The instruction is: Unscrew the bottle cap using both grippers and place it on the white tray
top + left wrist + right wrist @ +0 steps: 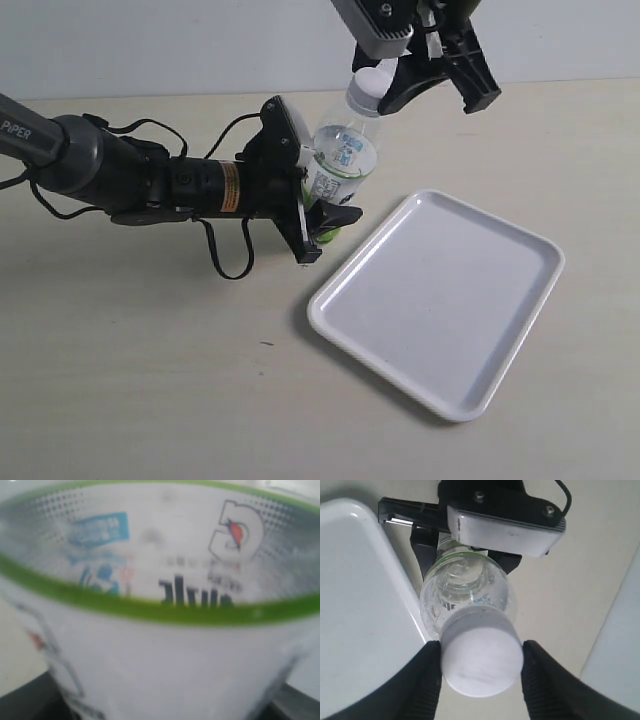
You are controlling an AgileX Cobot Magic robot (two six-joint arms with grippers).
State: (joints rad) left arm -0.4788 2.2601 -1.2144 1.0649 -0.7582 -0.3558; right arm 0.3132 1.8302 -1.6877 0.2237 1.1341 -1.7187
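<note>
Here we see the bottle [350, 150] clamped around its labelled body by the left gripper [325, 185], whose black fingers are pressed against it from either side. The bottle leans, with its neck pointing up and to the right in the exterior view. Its green-edged base sits low over the table [150, 360], just beside the left edge of the white tray [440, 300] but apart from it.

The bottle is clear plastic, with droplets showing inside the shoulder. Its label is white with a bright green band, a blue patch and dark lettering, all blurred in the left wrist view, where it fills the picture.

The bottle cap [373, 80] is small, round and plain white with a flat top, and it sits on the neck.

The right gripper [438, 102] hangs at the top of the bottle with its fingers spread in a V. In the right wrist view the cap lies between the two black fingers [427, 680]. Their inner edges meet its outline, and they press on it.
</note>
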